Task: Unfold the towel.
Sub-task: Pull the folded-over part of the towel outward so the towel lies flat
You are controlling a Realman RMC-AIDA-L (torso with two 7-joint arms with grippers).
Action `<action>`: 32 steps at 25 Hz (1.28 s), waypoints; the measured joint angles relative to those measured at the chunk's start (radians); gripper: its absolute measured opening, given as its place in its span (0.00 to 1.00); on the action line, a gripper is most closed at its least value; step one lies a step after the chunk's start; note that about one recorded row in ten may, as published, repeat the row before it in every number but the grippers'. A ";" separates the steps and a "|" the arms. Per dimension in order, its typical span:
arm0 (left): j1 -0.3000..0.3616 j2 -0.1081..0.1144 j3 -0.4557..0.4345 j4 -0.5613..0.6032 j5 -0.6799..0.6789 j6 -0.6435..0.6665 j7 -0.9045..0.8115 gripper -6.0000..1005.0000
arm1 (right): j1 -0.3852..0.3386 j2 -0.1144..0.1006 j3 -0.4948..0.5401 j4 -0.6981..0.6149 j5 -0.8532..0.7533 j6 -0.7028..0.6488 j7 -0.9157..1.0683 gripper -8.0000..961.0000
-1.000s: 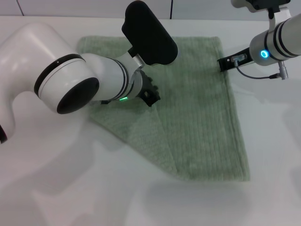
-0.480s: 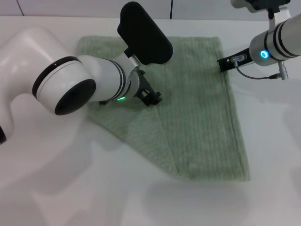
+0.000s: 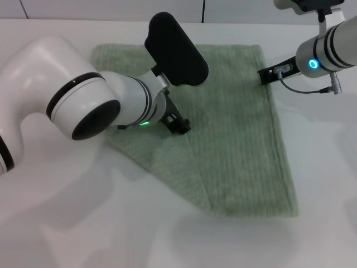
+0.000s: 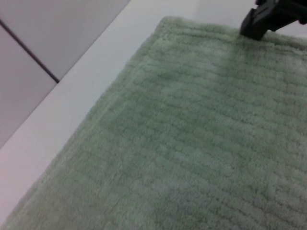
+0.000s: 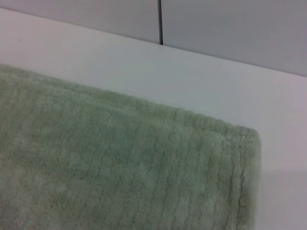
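Observation:
The pale sage-green towel (image 3: pixel 240 139) lies flat on the white table (image 3: pixel 72 223). Its near left corner is folded over onto it, which leaves a diagonal edge and a triangular flap (image 3: pixel 173 162). My left gripper (image 3: pixel 179 125) is low over the towel's middle left, just beyond the flap. My right gripper (image 3: pixel 266 75) rests at the towel's far right edge. It also shows in the left wrist view (image 4: pixel 268 17), touching the towel (image 4: pixel 192 143). The right wrist view shows only a far corner of the towel (image 5: pixel 120 167).
My bulky white left arm (image 3: pixel 83 103) hides the towel's left part. A grey panelled wall (image 5: pixel 230 28) rises behind the table's far edge. Bare table lies in front of the towel and to its right.
My left gripper has shifted slightly toward the front over the towel. The right arm and the towel's outline have hardly moved.

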 joint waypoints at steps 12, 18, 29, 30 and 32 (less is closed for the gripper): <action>-0.002 0.001 0.024 -0.021 0.004 0.002 0.031 0.76 | 0.000 0.000 0.000 0.000 -0.002 -0.005 0.000 0.08; -0.010 0.004 0.006 -0.020 0.005 -0.010 0.032 0.45 | 0.000 -0.001 0.003 0.000 -0.003 -0.005 0.000 0.08; -0.015 0.004 -0.004 -0.029 0.005 -0.035 0.032 0.04 | -0.003 -0.003 0.004 0.000 -0.003 -0.006 0.000 0.08; -0.015 0.004 -0.004 -0.032 0.005 -0.037 0.032 0.00 | -0.004 -0.003 0.004 0.000 -0.003 -0.006 0.000 0.08; -0.015 0.004 -0.005 -0.040 0.005 -0.050 0.033 0.00 | -0.004 -0.003 0.005 0.000 -0.003 -0.006 0.000 0.09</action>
